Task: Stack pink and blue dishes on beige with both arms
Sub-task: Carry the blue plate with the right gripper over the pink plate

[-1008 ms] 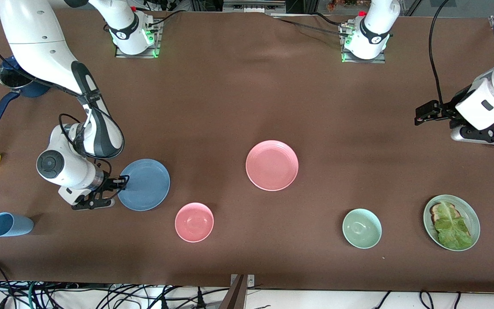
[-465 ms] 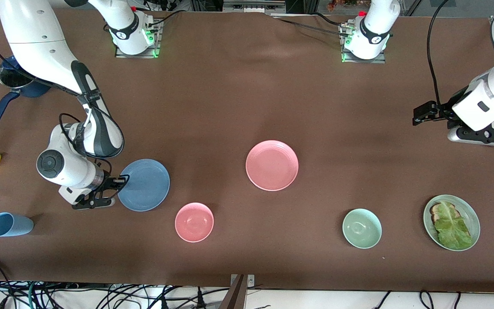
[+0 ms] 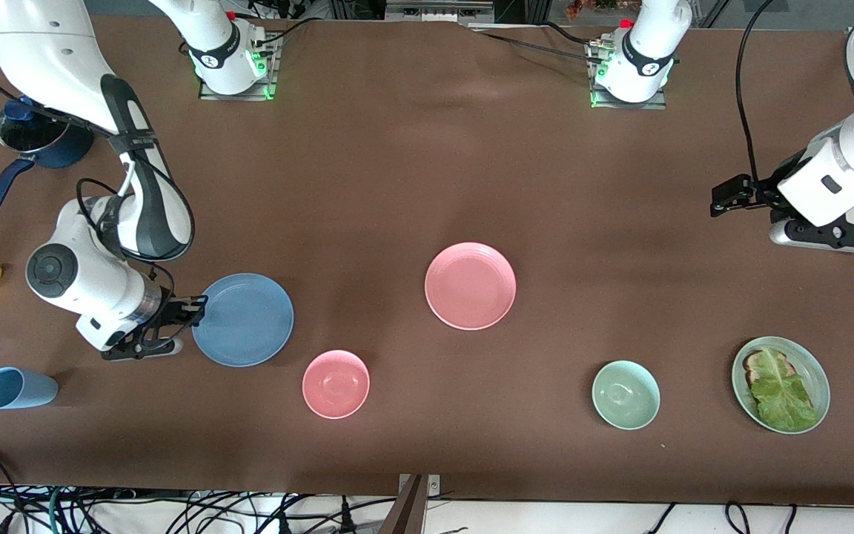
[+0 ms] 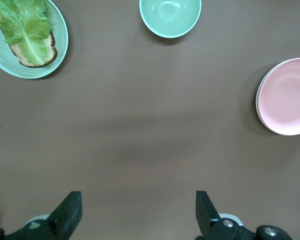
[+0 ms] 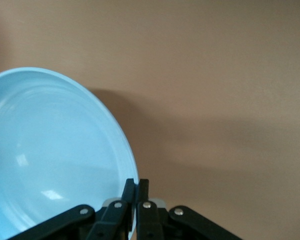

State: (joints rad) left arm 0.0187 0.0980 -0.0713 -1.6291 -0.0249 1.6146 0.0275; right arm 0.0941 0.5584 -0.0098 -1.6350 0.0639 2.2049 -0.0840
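Brown cloth covers the table (image 3: 412, 170). The right wrist view shows the right gripper (image 5: 135, 189) pinching the blue plate (image 3: 243, 320) by its rim, toward the right arm's end. Only the left wrist view shows the left gripper (image 4: 137, 212) spread wide above bare cloth. Mid-table lies the pink plate (image 3: 470, 285).

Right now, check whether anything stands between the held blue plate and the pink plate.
Nothing visible does. The right tool is shut on the blue plate, and only bare brown table lies between it and the pink plate. The pink bowl sits nearer the front camera, off that line.
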